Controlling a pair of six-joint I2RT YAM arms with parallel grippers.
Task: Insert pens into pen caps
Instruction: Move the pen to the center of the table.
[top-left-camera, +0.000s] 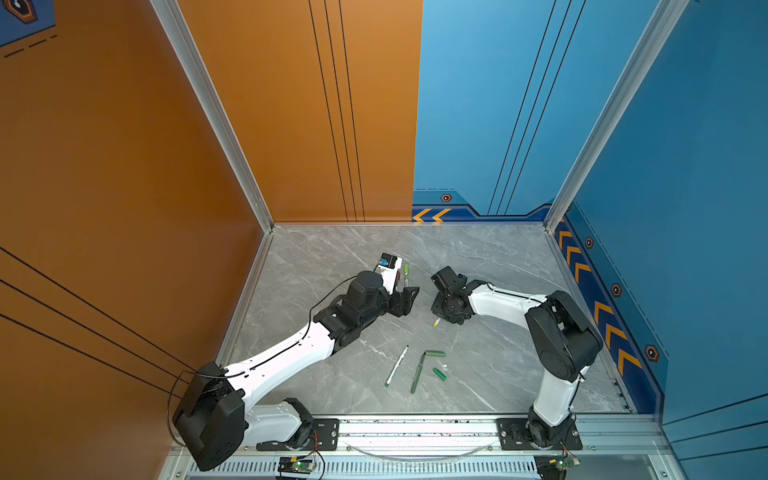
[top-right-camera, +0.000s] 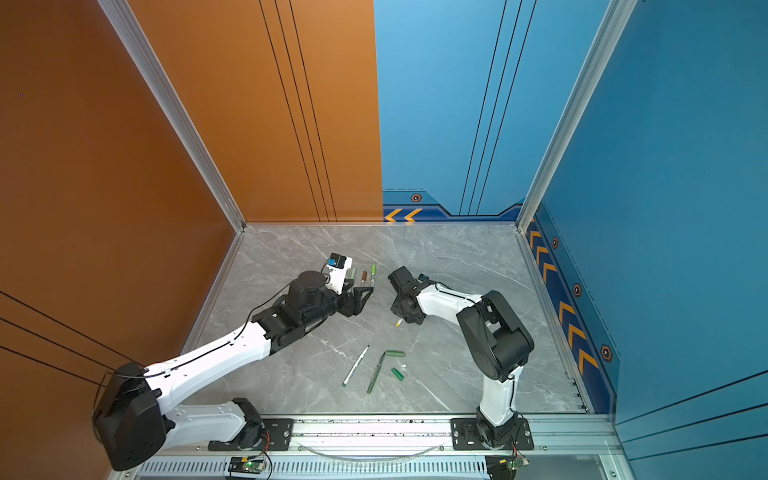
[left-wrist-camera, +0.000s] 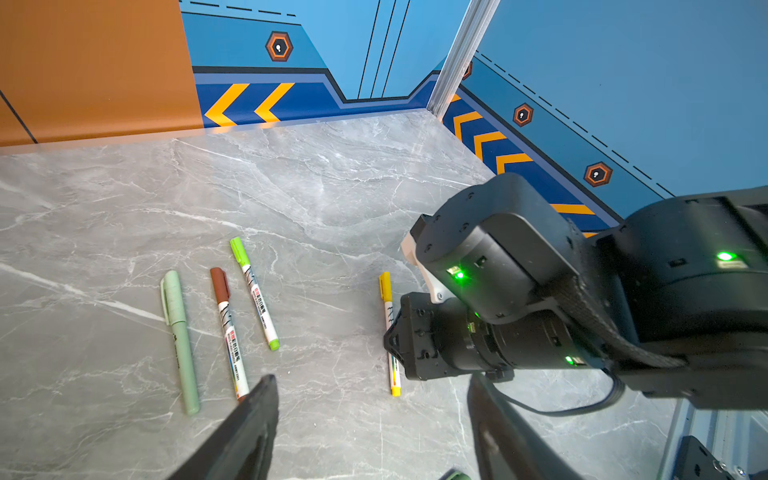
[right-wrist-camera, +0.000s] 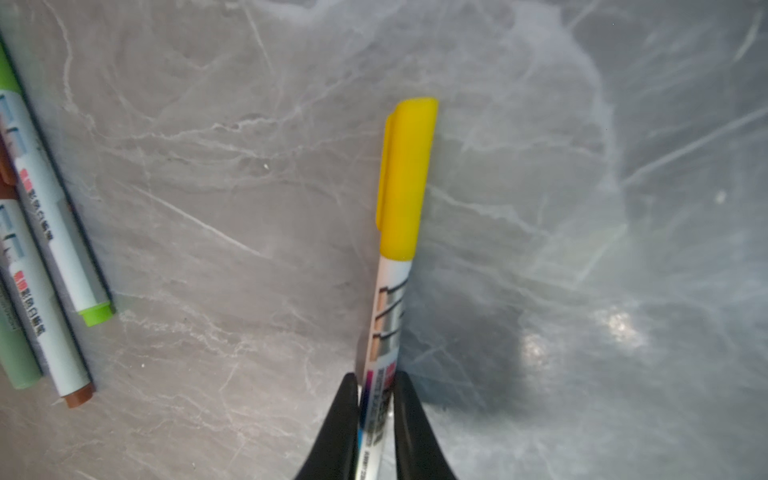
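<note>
Clamping the yellow pen (right-wrist-camera: 391, 299) mid-barrel, the right tool (right-wrist-camera: 376, 377) sits closed; left tool (left-wrist-camera: 371, 380) open.

far ctr tbl (top-left-camera: 332, 249): row of 3 capped pens (left-wrist-camera: 228, 332) lying abreast | R of row: 4th capped pen (right-wrist-camera: 395, 291) being pinched betw. R gripper (right-wrist-camera: 375, 380) fingers | near ctr: L bare pen (top-left-camera: 397, 366) & R bare pen (top-left-camera: 418, 374) lying abreast | far cap (top-left-camera: 434, 353) being touched by R bare pen's far end | near cap (top-left-camera: 439, 373) lying just R of it
</note>
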